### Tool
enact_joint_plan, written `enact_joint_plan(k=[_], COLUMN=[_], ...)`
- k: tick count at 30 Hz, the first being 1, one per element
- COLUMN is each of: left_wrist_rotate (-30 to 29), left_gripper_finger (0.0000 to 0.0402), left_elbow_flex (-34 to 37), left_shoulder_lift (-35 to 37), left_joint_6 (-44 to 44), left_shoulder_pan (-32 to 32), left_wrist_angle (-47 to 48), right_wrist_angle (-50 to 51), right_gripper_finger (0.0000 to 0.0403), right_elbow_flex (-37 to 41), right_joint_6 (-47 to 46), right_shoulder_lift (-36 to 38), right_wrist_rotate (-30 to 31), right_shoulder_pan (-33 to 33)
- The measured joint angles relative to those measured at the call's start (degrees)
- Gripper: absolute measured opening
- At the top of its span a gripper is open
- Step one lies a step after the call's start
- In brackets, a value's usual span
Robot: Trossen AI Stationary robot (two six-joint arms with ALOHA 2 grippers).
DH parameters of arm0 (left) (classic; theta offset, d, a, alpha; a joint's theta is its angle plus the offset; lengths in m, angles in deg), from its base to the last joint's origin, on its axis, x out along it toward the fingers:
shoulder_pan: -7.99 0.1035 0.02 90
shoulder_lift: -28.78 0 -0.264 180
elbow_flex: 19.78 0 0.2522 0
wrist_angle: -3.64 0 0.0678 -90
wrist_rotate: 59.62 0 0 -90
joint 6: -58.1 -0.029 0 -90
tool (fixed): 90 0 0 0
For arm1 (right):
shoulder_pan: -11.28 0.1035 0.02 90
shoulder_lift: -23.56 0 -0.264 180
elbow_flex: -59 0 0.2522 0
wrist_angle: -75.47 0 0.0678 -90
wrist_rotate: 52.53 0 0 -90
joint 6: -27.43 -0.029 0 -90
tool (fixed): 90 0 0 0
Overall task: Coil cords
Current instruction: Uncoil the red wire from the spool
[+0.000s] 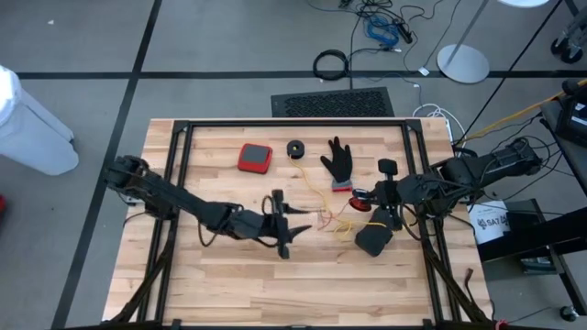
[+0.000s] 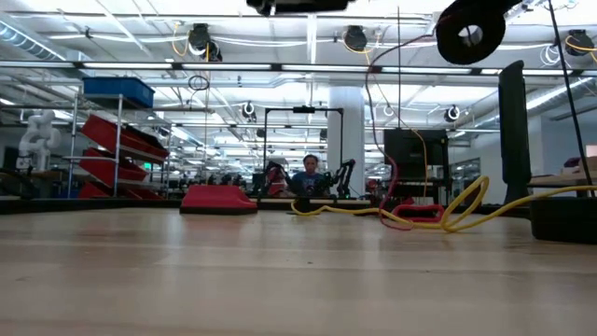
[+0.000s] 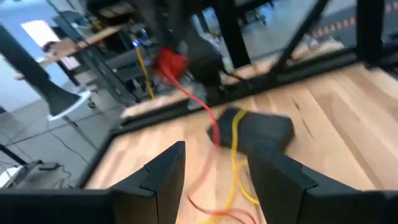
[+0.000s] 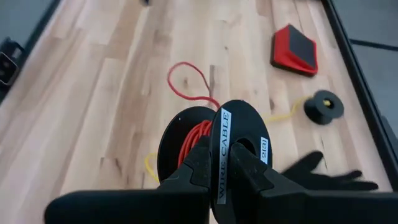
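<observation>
Left gripper (image 1: 295, 226), center-left in the high view, jaws apart, holding nothing. Loose red cord (image 1: 323, 200) and yellow cord (image 1: 344, 225) lie center. Right gripper (image 4: 219, 163) clamps a red-wound reel (image 4: 205, 146) labelled "WIRE CABLE". Winding step underway; next likely needs the left gripper feeding slack.

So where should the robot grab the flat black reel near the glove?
Pinch the reel across its round rim, coming straight down from above. It lies flat, hole up, so the rim is free on its sides. Keep the fingers off the side where the yellow cord leaves.
</observation>
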Motion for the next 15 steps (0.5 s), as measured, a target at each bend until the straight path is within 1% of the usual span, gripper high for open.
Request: enact_joint_plan(k=[3,6,10,13,15], left_wrist_rotate=[-0.2,-0.2,0.0,2.1,4.9], left_gripper_finger=[0.0180,0.0180,0.0180,0.0180,0.0180], left_elbow_flex=[0.0,0.0,0.0,0.0,0.0], left_shoulder_lift=[1.1,0.7,0.3,0.3,0.3], left_joint_6=[-1.0,-1.3,-1.1,-0.9,-0.9], left_shoulder_pan=[1.4,3.6,7.0,8.9,9.8], left_wrist_angle=[-0.7,-0.8,-1.0,-1.3,-1.2], right_wrist_angle=[-3.3,-9.4,-15.9,-17.9,-19.0], right_gripper_finger=[0.0018,0.0018,0.0018,0.0018,0.0018], right_elbow_flex=[0.0,0.0,0.0,-0.1,0.0], right_joint_6=[2.0,5.8,10.4,12.5,13.7], right_shoulder_lift=[-0.7,-2.2,-5.2,-7.8,-9.3], right_wrist_rotate=[-0.9,-1.7,-5.3,-5.8,-5.7], right_shoulder_pan=[0.0,0.0,-0.1,0.0,-0.1])
